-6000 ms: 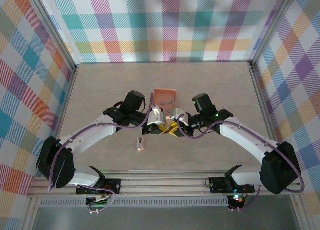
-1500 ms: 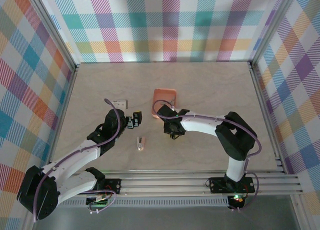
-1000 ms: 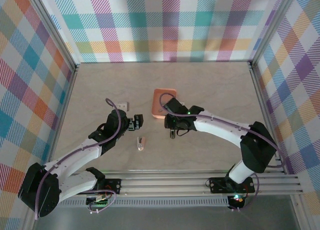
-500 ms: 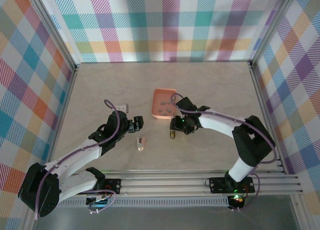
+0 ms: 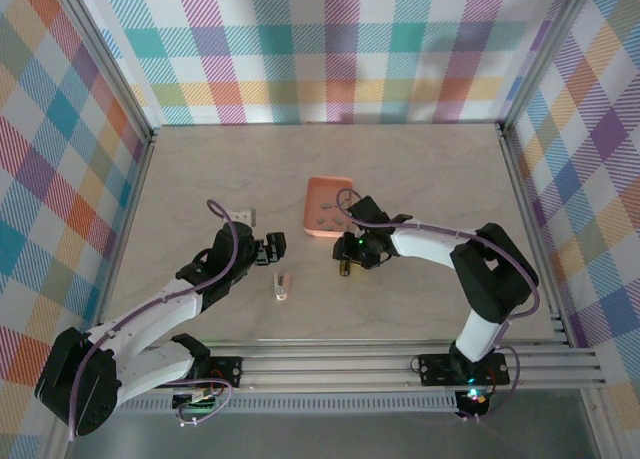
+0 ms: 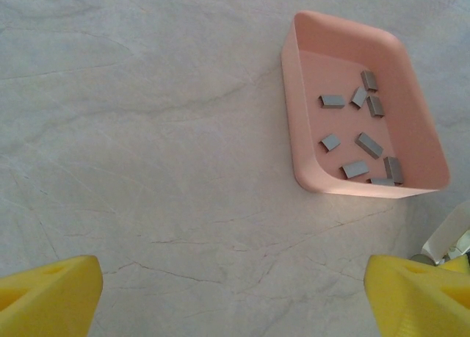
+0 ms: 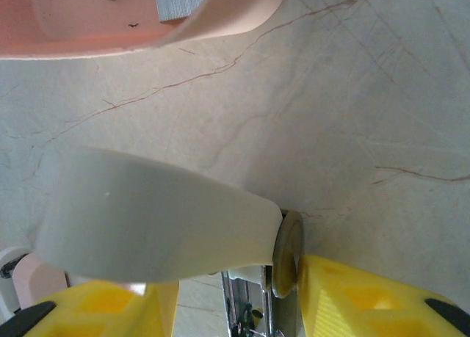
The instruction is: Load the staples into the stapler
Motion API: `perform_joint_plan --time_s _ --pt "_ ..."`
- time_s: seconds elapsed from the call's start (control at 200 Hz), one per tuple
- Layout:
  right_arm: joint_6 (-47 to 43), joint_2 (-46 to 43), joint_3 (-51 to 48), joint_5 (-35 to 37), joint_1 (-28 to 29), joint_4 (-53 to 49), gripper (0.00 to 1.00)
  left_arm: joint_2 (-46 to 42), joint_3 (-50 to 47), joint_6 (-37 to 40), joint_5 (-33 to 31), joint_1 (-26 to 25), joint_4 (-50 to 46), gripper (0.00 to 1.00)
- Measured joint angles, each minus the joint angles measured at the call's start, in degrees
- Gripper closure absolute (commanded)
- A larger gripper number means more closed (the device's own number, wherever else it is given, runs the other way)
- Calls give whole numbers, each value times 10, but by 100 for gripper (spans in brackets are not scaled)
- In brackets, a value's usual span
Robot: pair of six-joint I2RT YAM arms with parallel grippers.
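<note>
A: Where is the stapler (image 5: 283, 286) found, and why there?
B: It is just in front of the tray, between the fingers of the right gripper. It is judged to be placed there so that it can be reached from either side. Whether it is opened cannot be made out.

A: And the staples (image 6: 369, 145)?
B: They are gathered loose and flat in the salmon tray (image 6: 294, 117). The walls are presumably meant to stop them scattering.

A: How are the grippers set?
B: The left gripper is spread wide, nothing is carried in it, and it is aimed towards the tray. The right gripper (image 5: 346, 267) is drawn about halfway together, just beside the tray's near corner. A white wedge-shaped piece (image 7: 147, 212) with a metal disc (image 7: 288, 252) at its narrow end appears to be pinched between its fingers. That piece belongs to the stapler.

A: What is counted?
B: Nine staples, one tray and one stapler are counted. One small white block (image 5: 241, 215) is counted on the desk beyond the left gripper, and two grippers.
</note>
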Motion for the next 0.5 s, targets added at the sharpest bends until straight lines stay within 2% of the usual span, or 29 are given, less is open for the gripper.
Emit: perform_joint_plan --time_s 0.165,0.275,0.37,0.5 --pt "-1 -4 -3 -2 0 -2 53 0 0 2 0 0 0 8" --pt "-18 -36 0 17 0 -44 52 0 0 2 -1 0 -4 8" --pt "-64 -63 38 44 0 -108 52 0 0 2 -5 0 -15 7" --pt "-174 -61 142 72 -4 -167 52 0 1 -3 -7 3 -32 6"
